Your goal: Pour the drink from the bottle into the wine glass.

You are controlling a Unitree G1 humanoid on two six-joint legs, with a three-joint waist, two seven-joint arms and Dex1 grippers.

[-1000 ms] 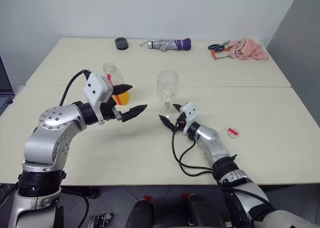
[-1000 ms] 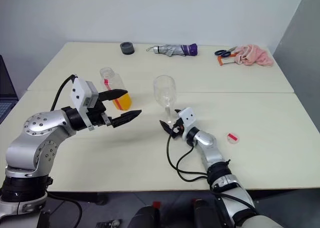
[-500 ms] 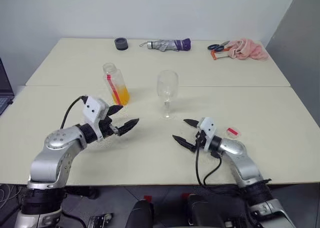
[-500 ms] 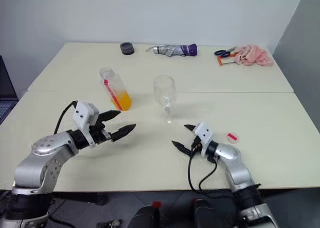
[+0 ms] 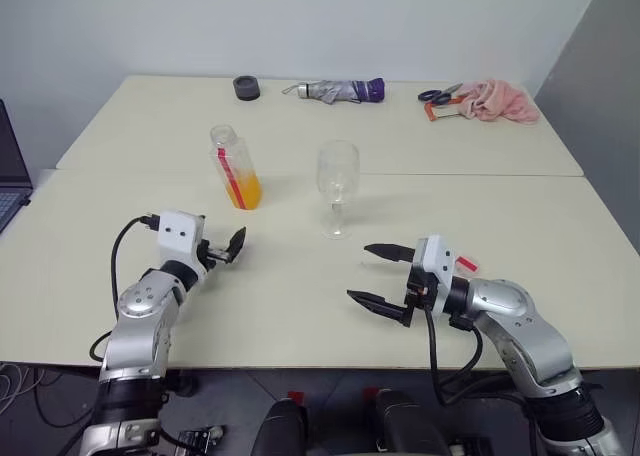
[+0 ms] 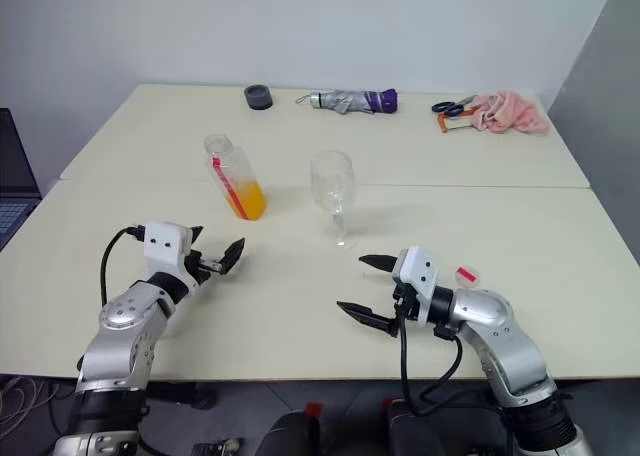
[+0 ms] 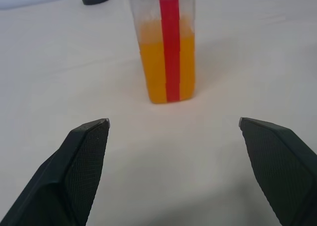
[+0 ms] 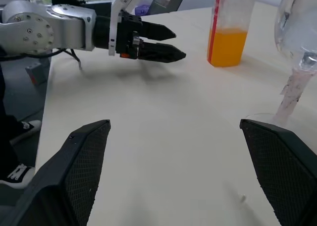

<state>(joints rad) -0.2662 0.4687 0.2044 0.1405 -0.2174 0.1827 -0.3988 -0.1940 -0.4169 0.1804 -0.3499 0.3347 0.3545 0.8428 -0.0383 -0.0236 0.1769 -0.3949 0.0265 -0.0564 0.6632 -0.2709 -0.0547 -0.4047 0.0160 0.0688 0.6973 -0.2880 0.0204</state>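
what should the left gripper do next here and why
Probably ease the left gripper forward toward the bottle. Its jaws stand open and empty, and the left wrist view shows the bottle upright straight ahead between the fingers, still some way off. The drink is still in the bottle, the wine glass looks empty, and the bottle appears uncapped, so it must be grasped before pouring.

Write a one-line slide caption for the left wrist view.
Open left gripper faces a clear plastic bottle of orange drink.
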